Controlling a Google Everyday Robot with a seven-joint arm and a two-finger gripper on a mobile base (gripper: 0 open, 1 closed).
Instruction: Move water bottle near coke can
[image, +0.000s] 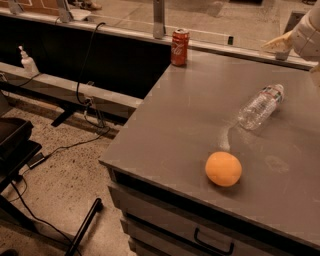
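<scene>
Camera view: the water bottle (261, 106) lies on its side on the grey surface (190, 115), well apart from the upright coke can (180, 47) at the far edge. The tool (279, 44) hangs at the upper right, beyond the bottle; it is spread wide.

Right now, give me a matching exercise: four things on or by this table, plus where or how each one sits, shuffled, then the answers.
Things:
1. coke can
2. water bottle
3. orange
4. gripper

Places or states:
A. lying on its side, on the right part of the table
B. by the far right corner, touching none of the others
C. standing upright at the far edge
D. closest to the front edge

Pairs: 1-C, 2-A, 3-D, 4-B
</scene>
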